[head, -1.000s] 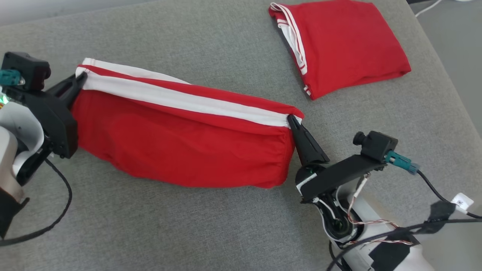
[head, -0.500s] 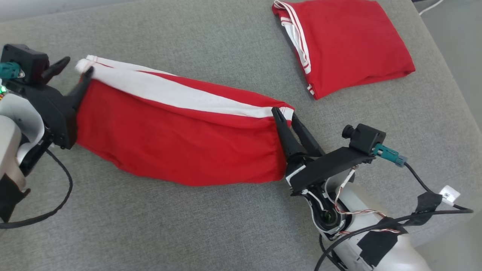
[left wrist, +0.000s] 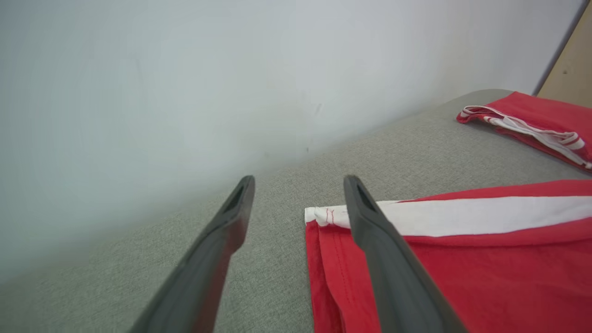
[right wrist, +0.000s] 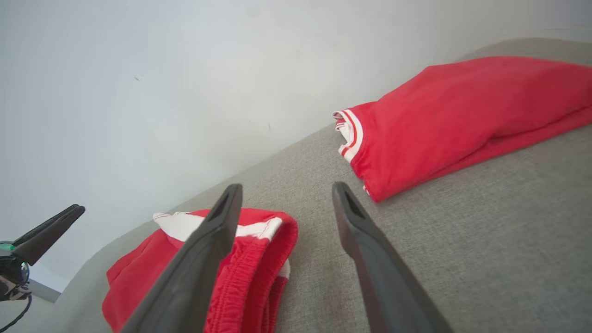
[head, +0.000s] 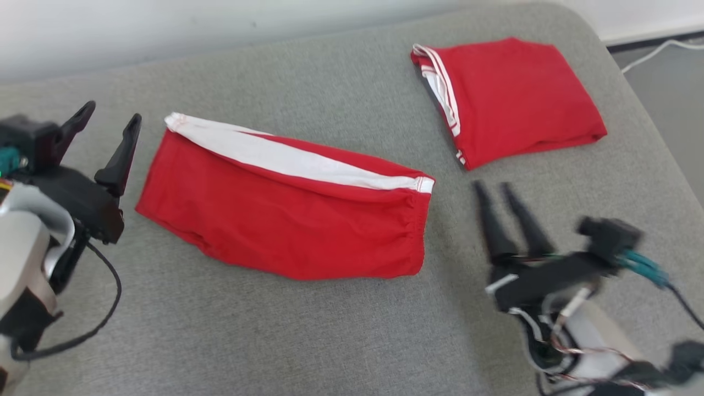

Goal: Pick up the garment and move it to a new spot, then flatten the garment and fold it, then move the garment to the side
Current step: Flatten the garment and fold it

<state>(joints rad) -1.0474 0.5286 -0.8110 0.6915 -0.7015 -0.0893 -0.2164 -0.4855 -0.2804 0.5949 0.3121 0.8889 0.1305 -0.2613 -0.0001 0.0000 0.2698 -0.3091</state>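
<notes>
Garment [head: 286, 220] flat on couch [head: 330, 341], fingers [head: 118, 159] spread apart.

red garment [head: 286, 225] with a white stripe along its far long edge, folded into a long band, lying flat mid grey cushion [head: 330, 82], gathered elastic end at the right, left end farther back.

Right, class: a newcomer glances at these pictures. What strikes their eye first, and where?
A long red garment with a white stripe lies across the grey cushion's middle. A folded red garment sits at its far right. The left pincer and right pincer, both open, flank the long one.
</notes>
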